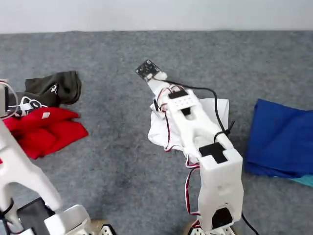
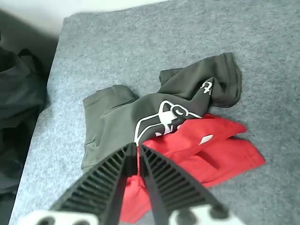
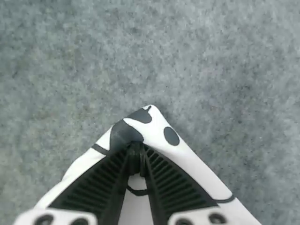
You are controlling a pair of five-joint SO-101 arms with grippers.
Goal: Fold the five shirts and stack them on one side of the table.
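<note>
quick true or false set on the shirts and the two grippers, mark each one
1. The right gripper is shut on a corner of the white shirt. True.
2. The blue shirt lies on top of the red shirt. False: the two lie on opposite sides of the table, well apart.
3. The dark shirt touches the red shirt. True.
4. The left gripper is wide open. False: its jaws are closed together, where the dark and red shirts meet.
</note>
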